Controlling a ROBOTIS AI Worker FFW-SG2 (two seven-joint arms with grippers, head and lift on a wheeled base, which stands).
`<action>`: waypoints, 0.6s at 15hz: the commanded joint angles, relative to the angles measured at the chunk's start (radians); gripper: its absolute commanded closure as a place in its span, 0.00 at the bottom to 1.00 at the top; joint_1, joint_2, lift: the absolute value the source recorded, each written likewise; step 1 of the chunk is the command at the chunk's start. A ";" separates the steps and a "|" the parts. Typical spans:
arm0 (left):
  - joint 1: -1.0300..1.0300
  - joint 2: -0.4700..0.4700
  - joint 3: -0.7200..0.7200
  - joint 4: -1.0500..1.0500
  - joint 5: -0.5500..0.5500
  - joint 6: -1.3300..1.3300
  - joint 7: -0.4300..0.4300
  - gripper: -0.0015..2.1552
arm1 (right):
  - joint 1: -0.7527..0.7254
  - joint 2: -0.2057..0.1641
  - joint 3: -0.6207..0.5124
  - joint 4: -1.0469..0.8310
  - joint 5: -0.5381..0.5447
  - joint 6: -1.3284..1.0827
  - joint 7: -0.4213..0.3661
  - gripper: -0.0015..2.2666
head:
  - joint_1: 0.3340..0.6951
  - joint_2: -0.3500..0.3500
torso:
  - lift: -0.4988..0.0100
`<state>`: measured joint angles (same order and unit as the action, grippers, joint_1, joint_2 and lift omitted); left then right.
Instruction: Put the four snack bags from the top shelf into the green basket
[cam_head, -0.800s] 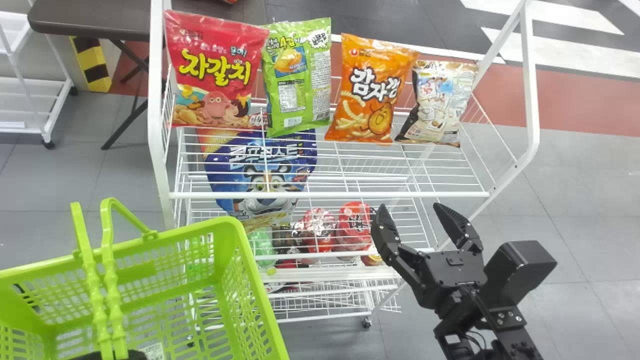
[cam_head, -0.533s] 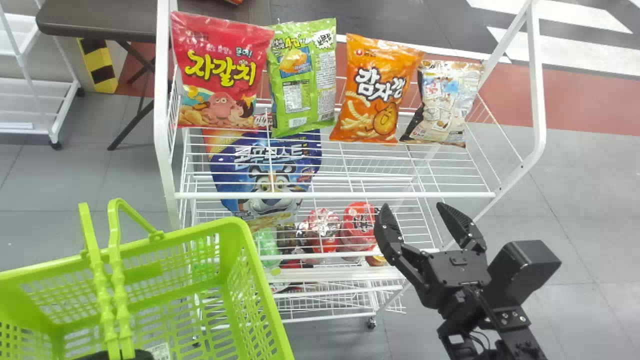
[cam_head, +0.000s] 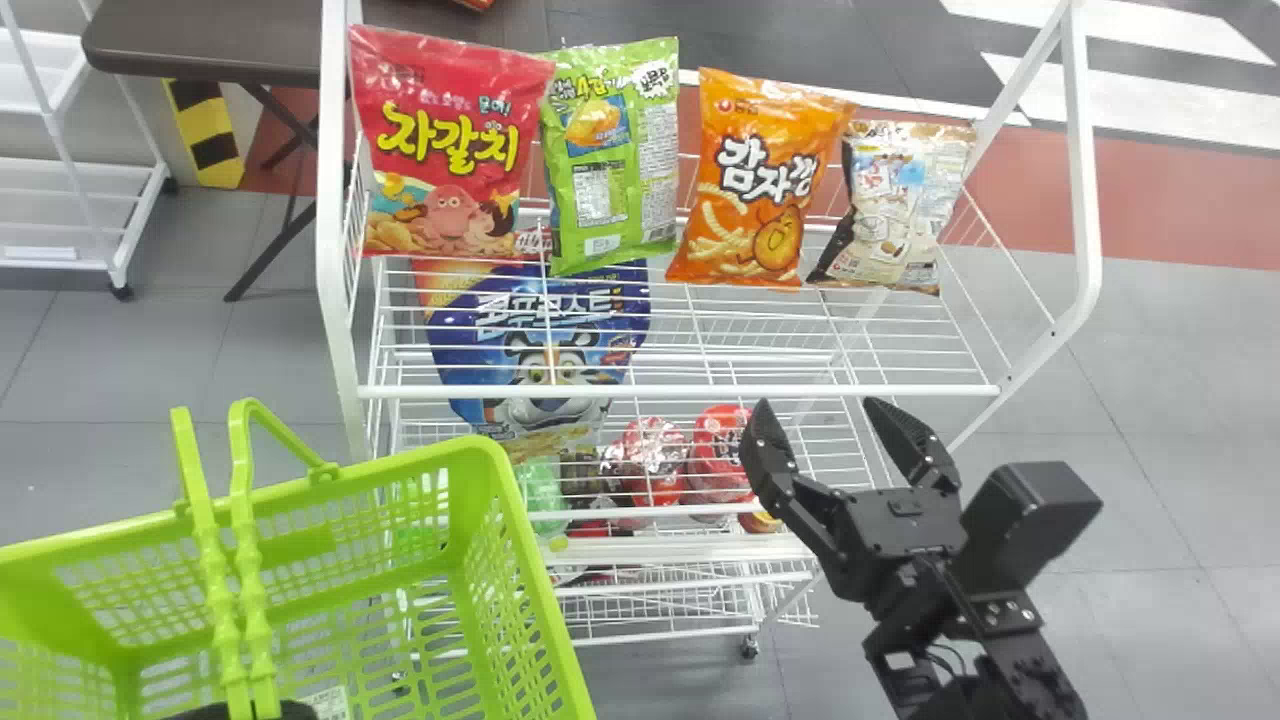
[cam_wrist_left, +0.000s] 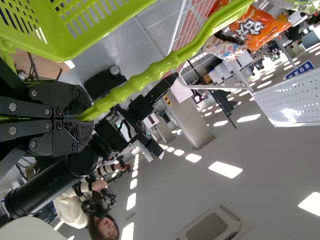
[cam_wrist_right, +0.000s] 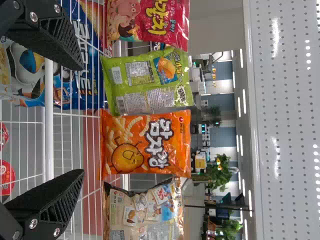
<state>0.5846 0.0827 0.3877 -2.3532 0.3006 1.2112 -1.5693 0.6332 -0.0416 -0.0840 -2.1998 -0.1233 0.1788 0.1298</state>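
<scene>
On the top shelf stand a red bag (cam_head: 445, 145), a green bag (cam_head: 612, 155), an orange bag (cam_head: 758, 180) and a beige bag (cam_head: 893, 205), side by side. My right gripper (cam_head: 815, 435) is open below the shelf's front bar, right of centre; in the right wrist view, the same gripper (cam_wrist_right: 75, 120) has nothing between its fingers and faces the orange bag (cam_wrist_right: 146, 144). The green basket (cam_head: 500, 540) hangs at the lower left, its inside without bags where visible. In the left wrist view my left gripper (cam_wrist_left: 82, 116) is shut on the basket's handle (cam_wrist_left: 145, 80).
The white wire rack (cam_head: 680, 391) has a front bar between my right gripper and the bags. A blue bag (cam_head: 545, 345) and several red packages (cam_head: 720, 450) lie on the lower shelf. A brown table (cam_head: 200, 40) stands at the back left.
In the head view, the rack, bags and basket have shifted slightly right. My right gripper has moved a little left and up relative to the rack, staying open.
</scene>
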 joint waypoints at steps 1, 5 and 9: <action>0.003 -0.001 -0.003 -0.003 0.002 0.000 -0.011 1.00 | -0.101 -0.008 0.040 0.034 0.007 0.121 0.001 0.03 | 1.00 0.19 | 0.97; 0.023 0.009 0.007 -0.001 0.006 0.000 -0.011 1.00 | -0.354 -0.009 0.145 0.213 0.013 0.198 0.001 0.04 | 1.00 0.32 | 0.97; 0.035 0.025 0.025 0.002 0.023 -0.006 -0.011 1.00 | -0.599 -0.001 0.276 0.453 0.008 0.161 -0.044 0.04 | 1.00 0.47 | 0.97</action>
<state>0.6166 0.1015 0.4068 -2.3531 0.3179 1.2075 -1.5692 0.1228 -0.0447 0.1424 -1.8405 -0.1130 0.3639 0.0985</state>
